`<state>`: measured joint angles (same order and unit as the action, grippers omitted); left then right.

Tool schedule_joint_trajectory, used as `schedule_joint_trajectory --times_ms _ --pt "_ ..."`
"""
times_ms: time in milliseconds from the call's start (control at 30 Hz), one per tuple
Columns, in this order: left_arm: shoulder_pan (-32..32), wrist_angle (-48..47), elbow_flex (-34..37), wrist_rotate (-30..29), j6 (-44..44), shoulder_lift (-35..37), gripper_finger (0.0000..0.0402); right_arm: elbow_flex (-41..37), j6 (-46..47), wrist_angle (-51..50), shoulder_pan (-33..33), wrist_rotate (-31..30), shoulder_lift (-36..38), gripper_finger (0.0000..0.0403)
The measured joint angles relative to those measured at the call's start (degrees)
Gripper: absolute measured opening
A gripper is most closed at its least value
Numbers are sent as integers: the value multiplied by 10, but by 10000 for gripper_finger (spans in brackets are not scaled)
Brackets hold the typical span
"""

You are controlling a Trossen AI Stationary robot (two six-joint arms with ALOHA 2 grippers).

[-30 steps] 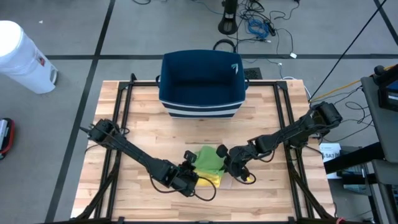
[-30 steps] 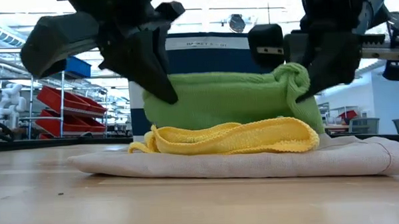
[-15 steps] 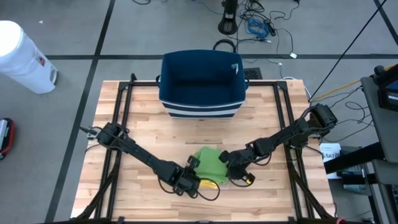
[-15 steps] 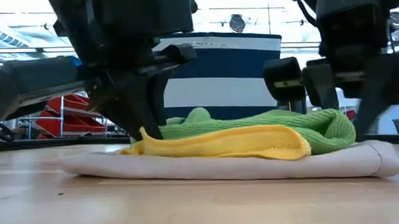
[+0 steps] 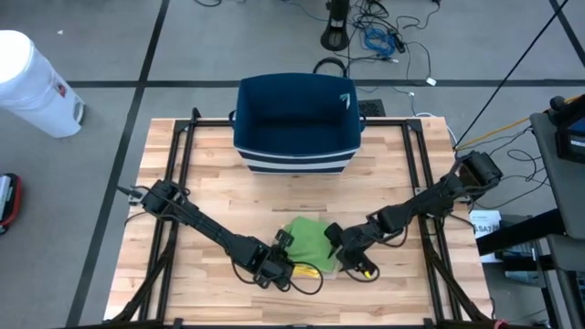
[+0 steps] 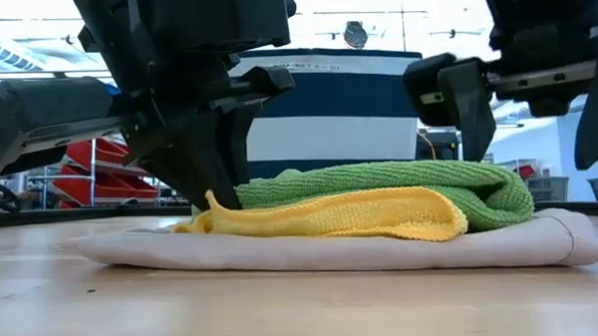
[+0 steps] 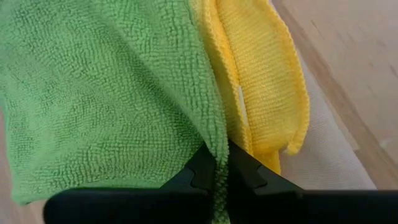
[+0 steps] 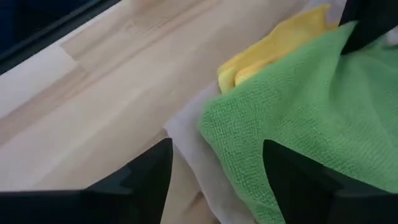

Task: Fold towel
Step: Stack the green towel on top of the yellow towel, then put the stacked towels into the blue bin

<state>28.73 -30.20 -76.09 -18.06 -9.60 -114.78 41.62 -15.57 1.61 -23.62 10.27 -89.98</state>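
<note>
Since a second ago we've laid the green towel (image 6: 379,185) flat over the yellow cloth (image 6: 350,214) and beige cloth (image 6: 541,241) at the table's (image 5: 210,196) front middle; right gripper (image 8: 214,180) now stands wide and clear, left gripper (image 7: 217,171) still pinches the green edge, so next we release and square the fold.

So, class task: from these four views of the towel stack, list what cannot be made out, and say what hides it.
- Underside of the green towel: every view, covered by its own fold.
- Full extent of the yellow towel: the green towel overlaps it.
- Beige cloth: high view, mostly under the towels and grippers.
- Left gripper: left wrist view, its body is cut off by the picture's edge.
</note>
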Motion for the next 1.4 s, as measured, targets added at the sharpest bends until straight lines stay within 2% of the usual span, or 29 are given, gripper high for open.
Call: schedule_joint_trajectory --times_ms 167,267,467,700,833,967,1133,1267,1400 --pt "0 5 0 0 0 0 27 0 8 7 -16 -14 16 239" --pt "-1 7 0 0 1 0 27 1 12 46 -29 -16 16 239" --pt "-3 16 -1 0 1 0 36 1 -17 111 -57 -56 -22 248" --pt "-3 19 -1 -1 1 0 104 1 -16 164 -59 -104 -73 272" --pt "-3 23 -1 -1 4 0 139 1 -5 201 -59 -104 -103 278" --pt "-2 29 -1 -1 5 0 160 1 8 226 -61 -107 -138 279" --pt "-4 29 -2 27 2 0 165 2 20 232 -63 -171 -163 278" --pt "-6 29 -2 69 3 1 165 2 32 230 -63 -208 -164 262" --pt "-6 25 -2 67 3 5 165 2 27 234 -62 -220 -164 241"
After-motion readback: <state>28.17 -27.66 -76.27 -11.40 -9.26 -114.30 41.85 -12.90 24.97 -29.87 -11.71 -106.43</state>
